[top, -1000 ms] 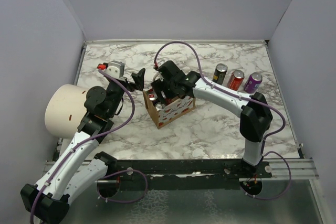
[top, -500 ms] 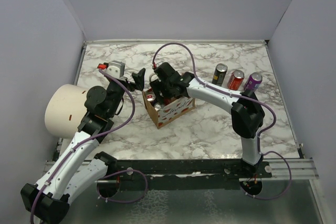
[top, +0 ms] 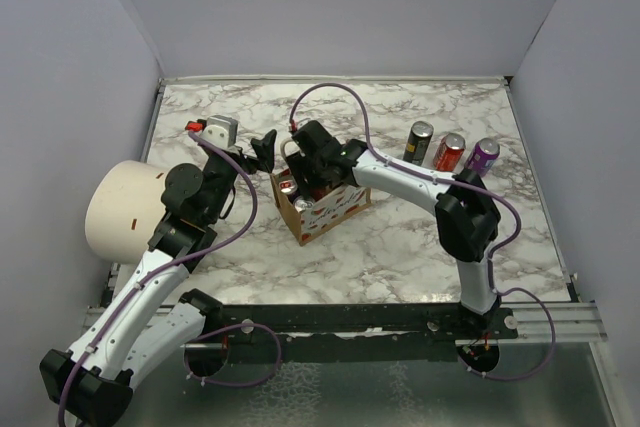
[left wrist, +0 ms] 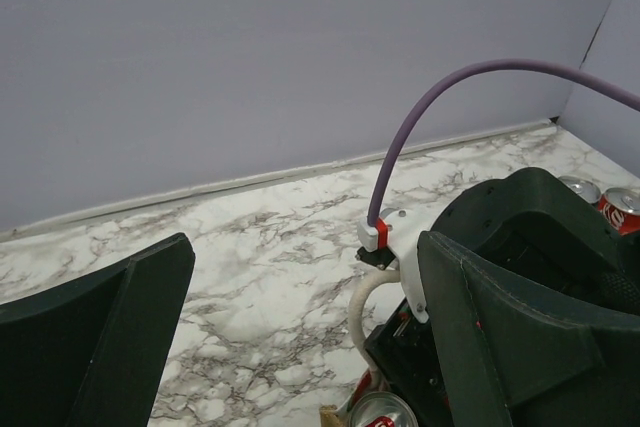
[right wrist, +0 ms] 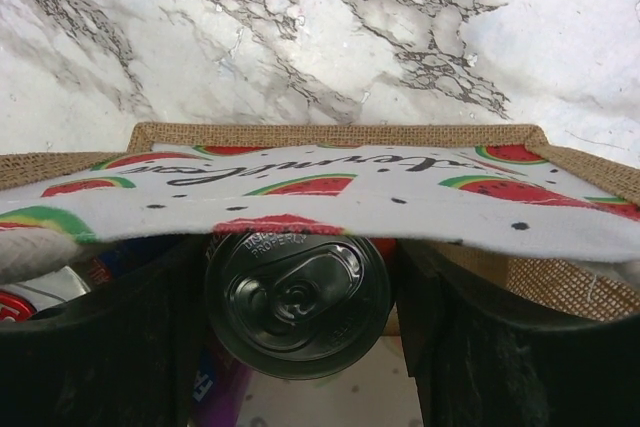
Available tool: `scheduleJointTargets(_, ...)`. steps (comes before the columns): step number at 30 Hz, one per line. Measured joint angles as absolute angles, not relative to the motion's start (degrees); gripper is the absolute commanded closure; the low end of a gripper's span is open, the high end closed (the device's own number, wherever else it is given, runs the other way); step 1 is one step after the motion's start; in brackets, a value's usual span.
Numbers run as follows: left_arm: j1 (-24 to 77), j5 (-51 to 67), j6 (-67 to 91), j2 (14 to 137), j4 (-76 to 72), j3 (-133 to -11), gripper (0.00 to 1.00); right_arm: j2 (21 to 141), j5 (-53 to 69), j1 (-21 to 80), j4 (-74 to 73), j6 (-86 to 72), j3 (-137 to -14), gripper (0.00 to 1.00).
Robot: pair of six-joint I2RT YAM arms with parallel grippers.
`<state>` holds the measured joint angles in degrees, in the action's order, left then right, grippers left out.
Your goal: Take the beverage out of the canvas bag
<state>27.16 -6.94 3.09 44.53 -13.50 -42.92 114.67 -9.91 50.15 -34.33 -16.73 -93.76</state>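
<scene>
The brown canvas bag (top: 325,212) with a watermelon-print band (right wrist: 330,187) stands mid-table and holds several cans. My right gripper (top: 306,179) is reached down into the bag. In the right wrist view a dark-topped can (right wrist: 297,302) sits between its fingers (right wrist: 500,347), the jaws closed on it from both sides, gripping it. My left gripper (top: 263,150) is open and empty just left of the bag's far corner. In the left wrist view (left wrist: 305,247) it faces the bag's white handle (left wrist: 365,302) and a silver can top (left wrist: 383,412).
Three cans stand at the back right: dark (top: 421,140), red (top: 449,151) and purple (top: 482,156). A large cream cylinder (top: 125,209) lies at the left edge beside my left arm. Grey walls close the table on three sides.
My right arm's elbow has swung left and its gripper has shifted slightly left, deeper into the bag. My left arm and the bag have not moved.
</scene>
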Motion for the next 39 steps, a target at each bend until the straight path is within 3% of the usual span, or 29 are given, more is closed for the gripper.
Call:
scheduleJointTargets(6, 27.1, -6.9, 3.1, 44.6, -13.5, -42.9, 0.03, 112.9, -10.1, 50.2, -35.2, -17.5, -93.2, 0.86)
scheduleJointTargets(20, 27.1, -6.9, 3.1, 44.6, -13.5, -42.9, 0.03, 87.5, -14.1, 50.3, -32.5, -22.4, -74.9, 0.92)
scheduleJointTargets(30, 27.1, -6.9, 3.3, 44.7, -13.5, -42.9, 0.03, 87.1, -14.5, 50.3, -31.8, -23.9, -72.7, 0.97)
scheduleJointTargets(39, 27.1, -6.9, 3.3, 44.9, -13.5, -42.9, 0.03, 89.9, -7.5, 50.2, -33.5, -24.1, -72.9, 0.98)
